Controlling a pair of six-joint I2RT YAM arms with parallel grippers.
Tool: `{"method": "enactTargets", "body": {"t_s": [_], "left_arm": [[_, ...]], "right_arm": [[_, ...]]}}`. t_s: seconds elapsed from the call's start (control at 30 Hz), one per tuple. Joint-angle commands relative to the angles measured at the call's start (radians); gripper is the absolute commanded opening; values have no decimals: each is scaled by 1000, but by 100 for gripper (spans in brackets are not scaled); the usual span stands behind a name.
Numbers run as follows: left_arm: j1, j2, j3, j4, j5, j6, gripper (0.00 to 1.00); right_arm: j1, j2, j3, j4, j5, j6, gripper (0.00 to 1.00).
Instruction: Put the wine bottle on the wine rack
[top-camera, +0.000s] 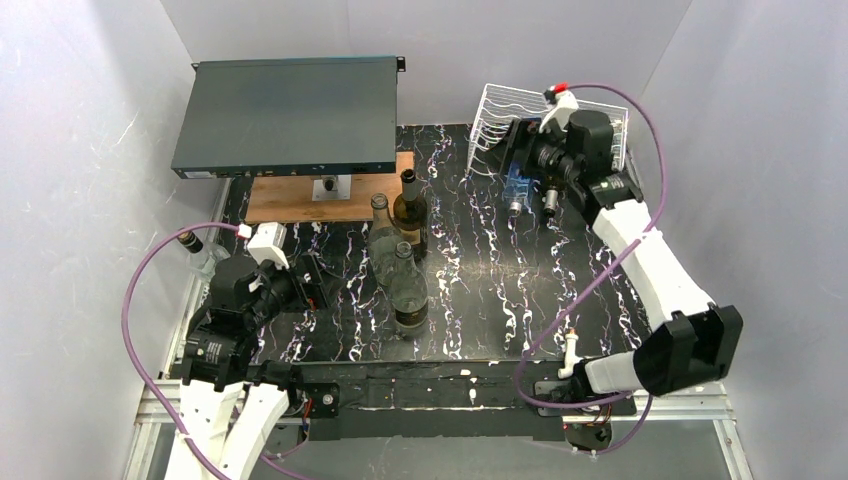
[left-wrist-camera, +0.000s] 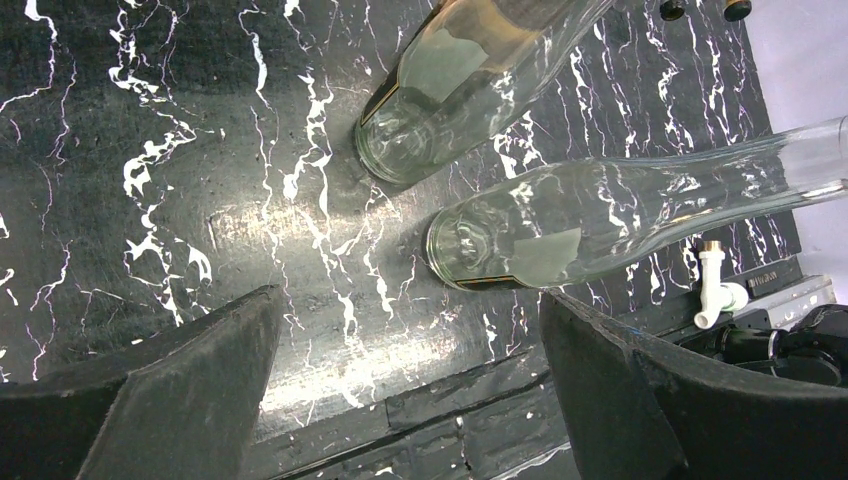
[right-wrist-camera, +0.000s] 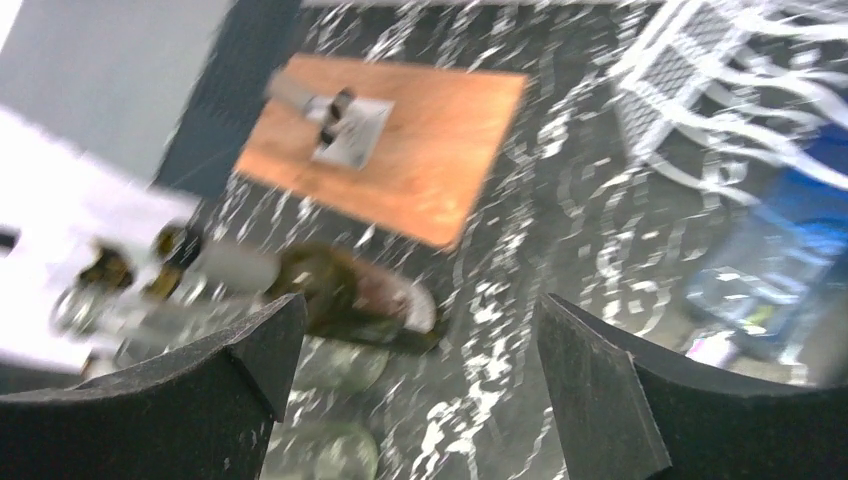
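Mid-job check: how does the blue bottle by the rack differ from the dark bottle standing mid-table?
Pose: the blue bottle lies on its side; the dark bottle stands upright.
Place: the blue bottle is at the front of the wine rack; the dark bottle stands among clear bottles mid-table.
Colour: the blue bottle is translucent blue; the dark bottle is brown with a pale label.
Shared: neither is being held.
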Motion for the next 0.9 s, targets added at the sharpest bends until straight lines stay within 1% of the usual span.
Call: {"method": "enactTargets", "body": {"t_s": [0.0,0.2,0.3,0.37,0.43,0.57,0.7,0.87], "left_arm": [[1,-8,-3,9,10,8,99],[1,-21,-5,9,2,6,99],[2,-30,-5,10,2,6,99],[1,-29,-5,11,5,7,99],[1,-25,-4,11,8,8,99],[1,-21,-4,10,7,8,99],[1,-23,-5,10,2,7,99],[1,-28,-5,9,1,7,99]], "right_arm": [[102,-85,-100,54,-173,-30,94],[346,-204,-143,-54,-144,-142,96],[446,-260,-163,-83,-94,-190,96],[489,-274,-167,-90,-73,-203,97],[544,-267,-158,-85,-46,-202,97],[658,-226,-117,-68,74,-210,97],[717,-178,-89,-91,279,-213,95],[800,-141,-73,-82,371,-228,92]]}}
